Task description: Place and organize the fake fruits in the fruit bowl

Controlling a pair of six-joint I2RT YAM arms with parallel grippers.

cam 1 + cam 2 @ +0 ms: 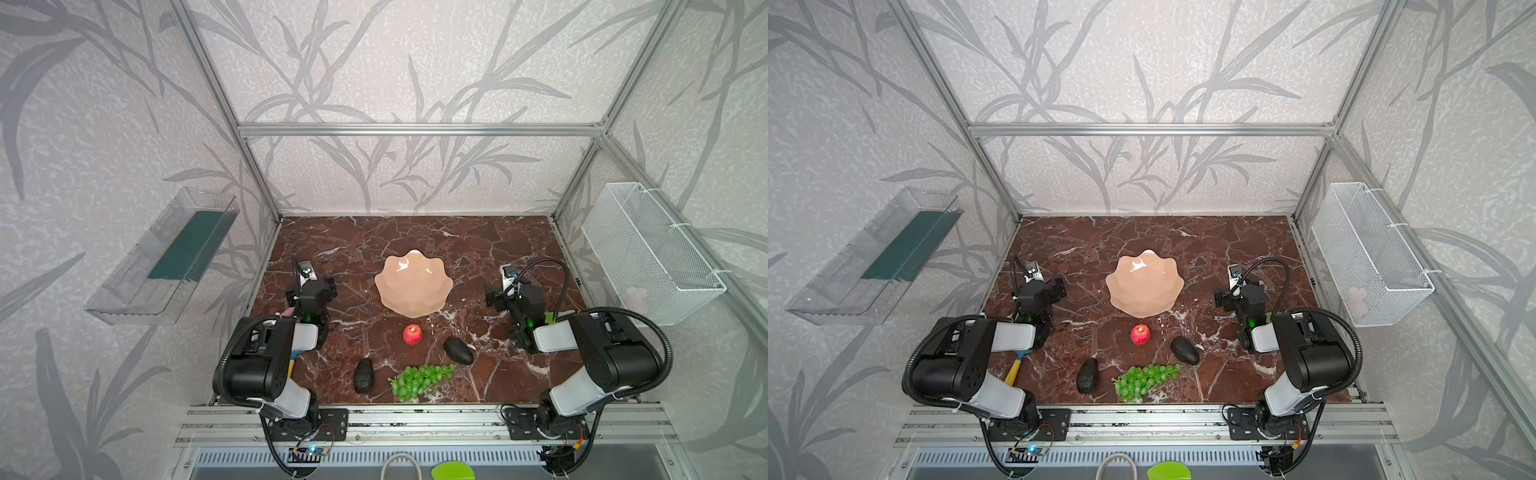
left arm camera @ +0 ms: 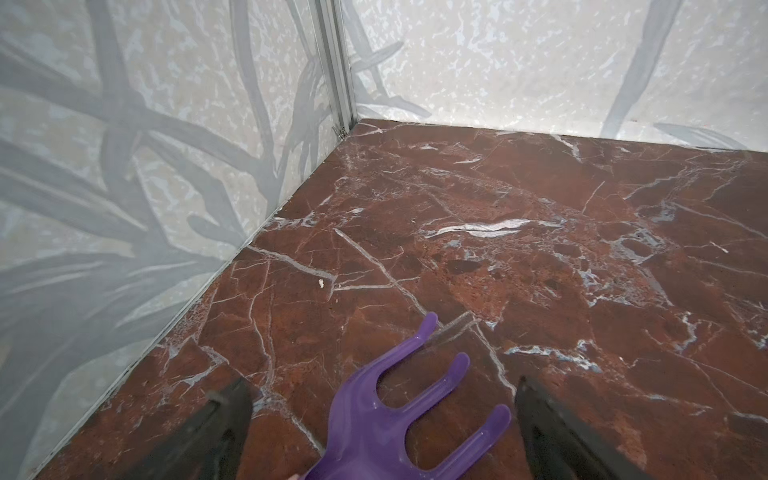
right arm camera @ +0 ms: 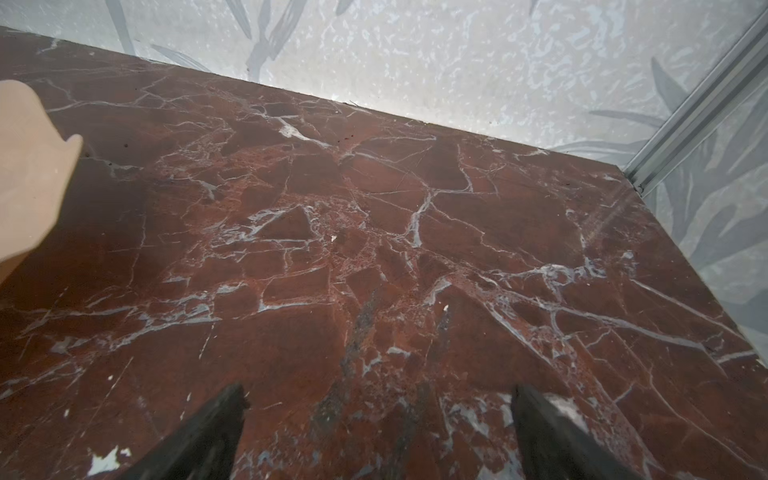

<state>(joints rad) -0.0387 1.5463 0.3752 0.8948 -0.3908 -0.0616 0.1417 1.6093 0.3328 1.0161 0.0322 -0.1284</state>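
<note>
The peach-pink scalloped fruit bowl (image 1: 413, 284) (image 1: 1144, 284) stands mid-table with nothing in it; its rim also shows in the right wrist view (image 3: 29, 174). In front of it lie a red apple (image 1: 412, 334) (image 1: 1140, 334), two dark avocados (image 1: 364, 375) (image 1: 458, 350) (image 1: 1087, 376) (image 1: 1184, 350) and green grapes (image 1: 419, 379) (image 1: 1144, 380). My left gripper (image 1: 318, 287) (image 1: 1051, 289) (image 2: 380, 390) hovers left of the bowl, open, holding nothing. On the bowl's right, my right gripper (image 1: 505, 297) (image 1: 1228, 299) (image 3: 379, 390) is open over bare marble.
A purple plastic rake (image 2: 399, 411) lies on the marble below the left gripper's open fingers. A yellow-handled tool (image 1: 1015, 365) lies under the left arm. A clear tray (image 1: 166, 257) hangs on the left wall and a white wire basket (image 1: 648, 253) on the right wall.
</note>
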